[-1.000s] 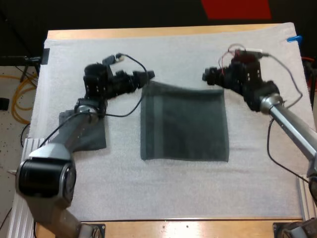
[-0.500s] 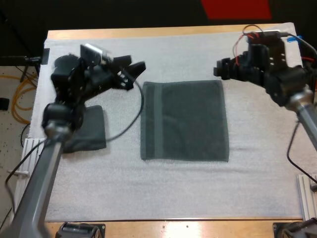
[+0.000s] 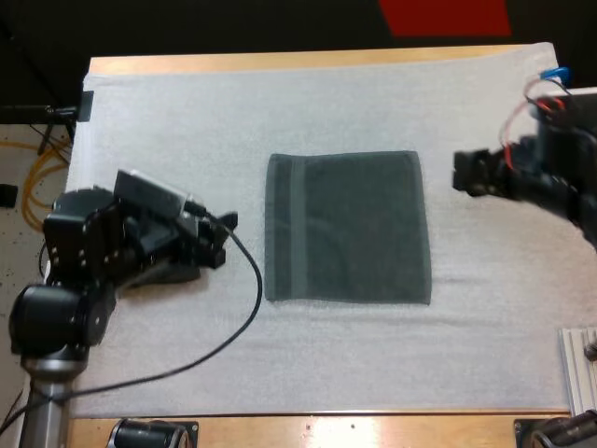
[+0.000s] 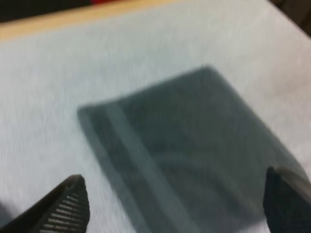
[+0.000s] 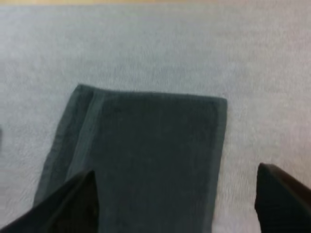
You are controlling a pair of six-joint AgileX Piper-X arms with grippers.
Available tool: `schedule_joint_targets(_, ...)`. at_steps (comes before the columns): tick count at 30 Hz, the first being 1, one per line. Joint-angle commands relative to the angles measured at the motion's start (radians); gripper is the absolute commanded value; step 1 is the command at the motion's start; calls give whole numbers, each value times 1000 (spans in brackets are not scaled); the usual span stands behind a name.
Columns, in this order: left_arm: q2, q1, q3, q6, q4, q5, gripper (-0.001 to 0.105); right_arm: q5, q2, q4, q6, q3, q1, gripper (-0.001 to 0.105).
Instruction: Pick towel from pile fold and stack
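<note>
Towel [image 3: 347, 229], dark grey-green and spread out flat, lies in the middle of the white mat [image 3: 336, 355] on the table, with a woven band running along its left edge. Going from the left: the left tool [image 3: 224, 240] hangs near the mat's left edge, pointing at the towel and apart from it. Its fingers [image 4: 73, 206] are spread wide with nothing between them. A dark sliver of another towel [image 3: 173, 276] shows under that arm. Near the table's right edge, the right tool [image 3: 462, 175] faces the towel, clear of it, its fingers [image 5: 73, 206] also spread and empty.
</note>
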Motion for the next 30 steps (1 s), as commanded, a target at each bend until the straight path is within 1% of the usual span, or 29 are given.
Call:
schedule_joint_targets(1, -15, 3, -3, 4, 46, -11, 72, -7, -47, 27, 17, 23, 1, 65)
schedule_joint_targets(2, -20, 3, -3, 4, 58, -11, 72, -7, -66, 27, 26, 39, 1, 65)
schedule_joint_targets(5, -49, 3, 11, 4, 103, -11, 72, -7, -153, 27, 79, 138, 1, 65)
schedule_joint_targets(7, -73, 3, 39, -10, 118, -11, 72, -5, -218, 25, 116, 224, 1, 65)
schedule_joint_targets(8, -81, 3, 50, -15, 121, -11, 72, -4, -234, 25, 121, 249, 1, 65)
schedule_joint_targets(10, -99, 3, 91, -18, 136, -11, 72, -4, -285, 25, 143, 333, 1, 65)
schedule_joint_targets(14, -119, 3, 169, -33, 139, -11, 72, -4, -325, 8, 194, 459, 1, 65)
schedule_joint_targets(16, -122, 3, 212, -44, 139, -11, 72, -65, -328, 0, 201, 539, 1, 65)
schedule_joint_targets(17, -122, 3, 223, -44, 137, -11, 72, -82, -325, -1, 203, 560, 1, 65)
schedule_joint_targets(20, -122, 3, 268, -44, 137, -11, 72, -125, -311, -36, 247, 656, 1, 65)
schedule_joint_targets(22, -122, 3, 306, -44, 128, -11, 72, -158, -293, -103, 276, 731, 1, 65)
schedule_joint_targets(23, -122, 3, 313, -44, 126, -11, 72, -171, -287, -126, 285, 751, 1, 65)
schedule_joint_targets(25, -122, 3, 350, -48, 121, -11, 72, -224, -257, -221, 339, 820, 1, 65)
schedule_joint_targets(26, -122, 3, 359, -49, 118, -11, 72, -232, -246, -238, 354, 835, 1, 65)
schedule_joint_targets(28, -122, 3, 388, -60, 109, -9, 72, -262, -195, -343, 399, 882, 1, 65)
schedule_joint_targets(30, -122, 3, 408, -61, 106, -9, 72, -280, -158, -416, 431, 907, 1, 65)
